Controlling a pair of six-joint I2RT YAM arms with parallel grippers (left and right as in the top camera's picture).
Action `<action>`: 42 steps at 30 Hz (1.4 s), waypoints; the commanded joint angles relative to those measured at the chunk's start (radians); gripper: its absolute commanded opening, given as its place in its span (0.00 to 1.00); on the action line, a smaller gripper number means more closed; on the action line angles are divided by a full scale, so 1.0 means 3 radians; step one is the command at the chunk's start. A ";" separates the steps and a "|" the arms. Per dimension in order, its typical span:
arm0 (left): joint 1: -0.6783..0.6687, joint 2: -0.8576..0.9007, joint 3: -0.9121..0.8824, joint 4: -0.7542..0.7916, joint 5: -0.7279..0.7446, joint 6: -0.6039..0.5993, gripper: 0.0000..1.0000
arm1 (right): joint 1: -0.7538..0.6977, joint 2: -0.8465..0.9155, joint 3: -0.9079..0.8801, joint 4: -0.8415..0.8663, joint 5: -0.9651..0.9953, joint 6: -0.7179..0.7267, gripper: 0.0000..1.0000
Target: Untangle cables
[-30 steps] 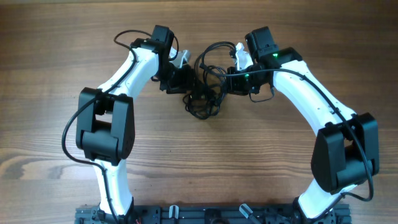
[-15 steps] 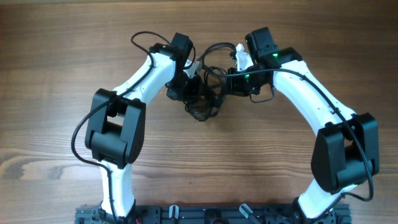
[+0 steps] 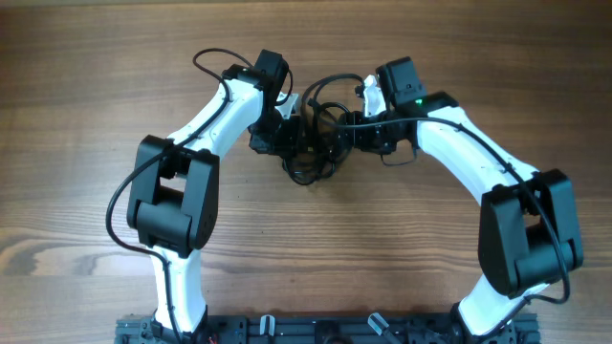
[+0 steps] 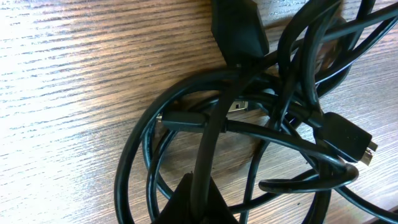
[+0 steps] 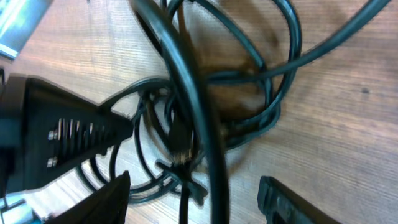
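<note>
Cables are lying knotted between both grippers, likely for pulling apart. Right gripper is straddling a strand, open; left gripper's grip is unclear.

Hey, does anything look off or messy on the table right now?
Only the cables: they lie knotted in a small black heap at the middle of the wooden table, loops crossing over each other, a plug end sticking out. Nothing looks spilled or broken.
</note>
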 commanded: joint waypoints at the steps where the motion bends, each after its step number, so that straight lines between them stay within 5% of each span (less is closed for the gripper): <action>1: 0.0013 0.0011 -0.0028 -0.0014 -0.0029 0.0065 0.04 | 0.0008 0.0014 -0.0217 0.0289 -0.0056 0.0203 0.65; 2: 0.0013 0.0011 -0.0028 -0.0014 -0.0029 0.0065 0.04 | 0.0008 0.0014 -0.0254 0.0362 -0.0145 0.0207 0.54; 4: 0.0015 0.0011 -0.0028 -0.0027 -0.0042 0.0065 0.04 | 0.0003 0.0014 -0.0273 0.0431 -0.0418 0.0212 0.04; 16: 0.1005 -0.0284 -0.0028 -0.0346 -0.0057 -0.0415 0.04 | -0.0542 -0.1292 -0.0272 0.0033 -0.0532 -0.0025 0.04; 24: 0.1741 -0.0296 -0.0028 -0.0440 0.0034 -0.0591 0.04 | -0.0688 -0.1686 -0.0272 0.0263 -0.0935 -0.0183 0.04; 34: 0.2694 -0.0295 -0.0183 -0.0351 0.0291 -0.0739 0.04 | -0.0717 -0.1686 -0.0280 -0.0315 0.1369 0.0015 0.04; 42: 0.2739 -0.0295 -0.0565 0.0053 0.0448 -0.0726 0.04 | -0.0716 -0.1503 -0.0298 -0.0535 0.2088 0.0263 0.04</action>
